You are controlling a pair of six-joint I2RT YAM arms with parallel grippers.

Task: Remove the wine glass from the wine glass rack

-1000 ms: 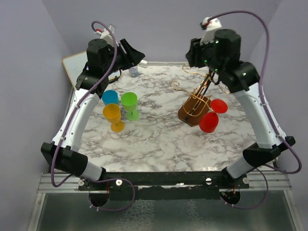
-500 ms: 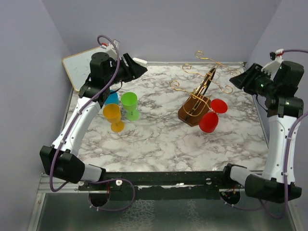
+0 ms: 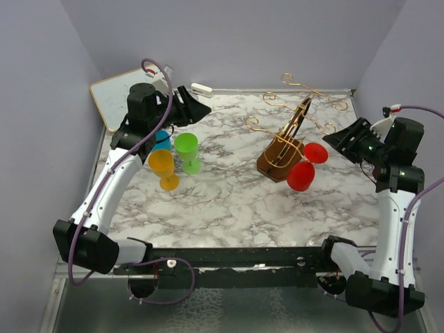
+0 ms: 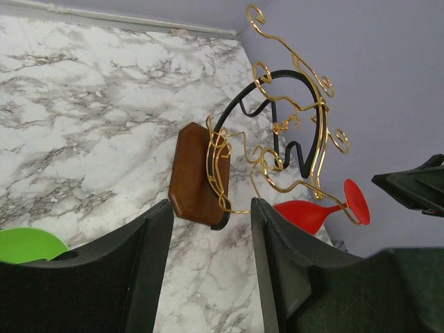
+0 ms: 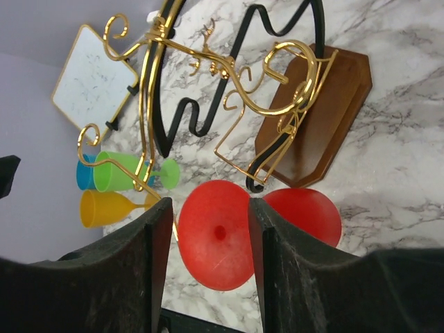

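Note:
The wine glass rack [image 3: 288, 135] is a gold wire stand on a brown hexagonal base [image 3: 279, 158], right of the table's centre. A red wine glass [image 3: 302, 175] hangs from one of its arms, bowl down and foot up. My right gripper [image 3: 331, 139] is open, just right of the glass and apart from it. In the right wrist view the glass's round foot [image 5: 215, 236] shows between my open fingers [image 5: 277, 270], and the rack [image 5: 316, 118] is beyond it. My left gripper [image 3: 201, 109] is open and empty at the back left. It faces the rack [image 4: 201, 177] and the glass [image 4: 312, 214].
Green [image 3: 186, 149], yellow [image 3: 162, 166] and blue [image 3: 159, 140] glasses stand on the marble table [image 3: 229, 201] at the left. A white board [image 3: 111, 97] leans at the back left corner, with a small white object [image 3: 201, 89] near it. Purple walls close in both sides.
My right arm has swung from above the rack out to the right and come down level with the red glass. My left gripper has shifted slightly down.

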